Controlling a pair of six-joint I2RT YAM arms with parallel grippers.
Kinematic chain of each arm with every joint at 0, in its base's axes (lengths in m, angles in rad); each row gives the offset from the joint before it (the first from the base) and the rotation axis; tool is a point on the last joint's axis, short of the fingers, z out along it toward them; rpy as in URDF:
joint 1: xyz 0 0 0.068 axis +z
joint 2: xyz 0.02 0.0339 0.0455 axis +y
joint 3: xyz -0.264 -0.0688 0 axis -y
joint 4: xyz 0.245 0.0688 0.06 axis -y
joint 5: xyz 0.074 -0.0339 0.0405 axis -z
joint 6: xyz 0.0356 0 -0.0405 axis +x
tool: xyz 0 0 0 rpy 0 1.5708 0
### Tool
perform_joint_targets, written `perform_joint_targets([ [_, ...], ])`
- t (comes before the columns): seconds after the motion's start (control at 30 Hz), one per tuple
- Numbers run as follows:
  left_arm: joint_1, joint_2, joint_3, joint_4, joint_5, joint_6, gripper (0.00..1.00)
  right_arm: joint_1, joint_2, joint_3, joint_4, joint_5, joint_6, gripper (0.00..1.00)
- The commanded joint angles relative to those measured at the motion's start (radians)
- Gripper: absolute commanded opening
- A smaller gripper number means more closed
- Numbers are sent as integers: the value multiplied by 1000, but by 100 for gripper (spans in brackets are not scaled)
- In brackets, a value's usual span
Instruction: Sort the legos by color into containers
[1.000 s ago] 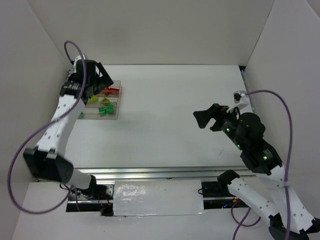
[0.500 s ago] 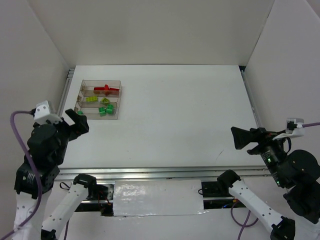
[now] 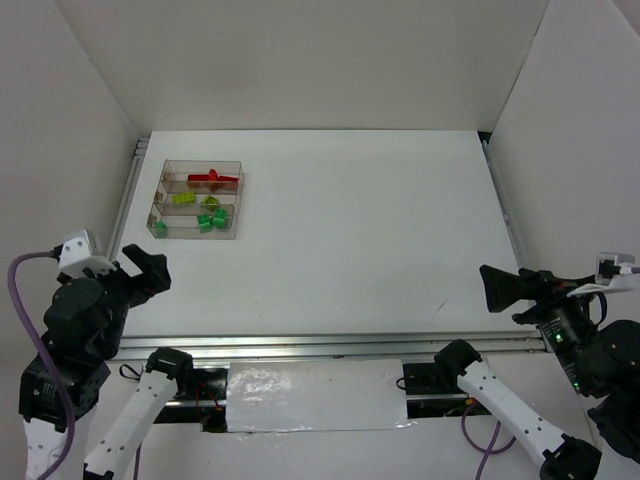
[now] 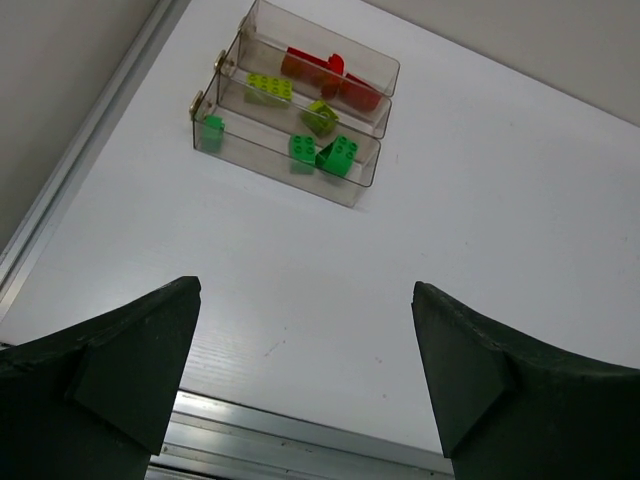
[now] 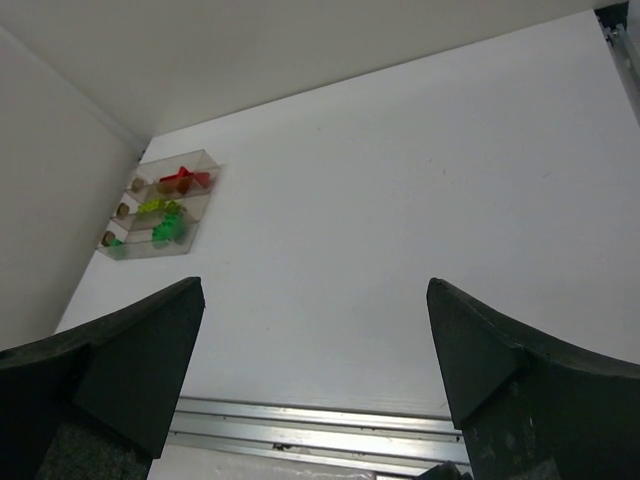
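The clear three-compartment tray (image 3: 238, 200) sits at the far left of the table. Its far compartment holds red legos (image 3: 213, 179), the middle one yellow-green legos (image 3: 183, 198), and the near one dark green legos (image 3: 210, 220). The left wrist view shows the same tray (image 4: 372, 165) with red (image 4: 330, 72), yellow-green (image 4: 268, 87) and green (image 4: 338, 155) bricks inside. My left gripper (image 3: 140, 272) (image 4: 305, 300) is open and empty, raised near the table's near left edge, well short of the tray. My right gripper (image 3: 505, 290) (image 5: 315, 285) is open and empty at the near right.
White walls enclose the table on the left, back and right. A metal rail (image 3: 320, 345) runs along the near edge, and narrow rails run along the left side (image 3: 135, 165) and right side (image 3: 500, 190). The tray also shows small in the right wrist view (image 5: 205, 190).
The left gripper has left the tray and drawn back to the near left edge. The right gripper has drawn back from mid-table to the near right. The tray stays put.
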Motion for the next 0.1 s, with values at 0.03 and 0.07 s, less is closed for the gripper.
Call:
perform_joint_targets([
  [0.03,-5,17,1,-4,-8,12,100,5,-4,-16,-3,3,1,100],
  [0.07,-5,16,2,-4,-8,13,100,6,-6,-20,0,-1,1,100],
])
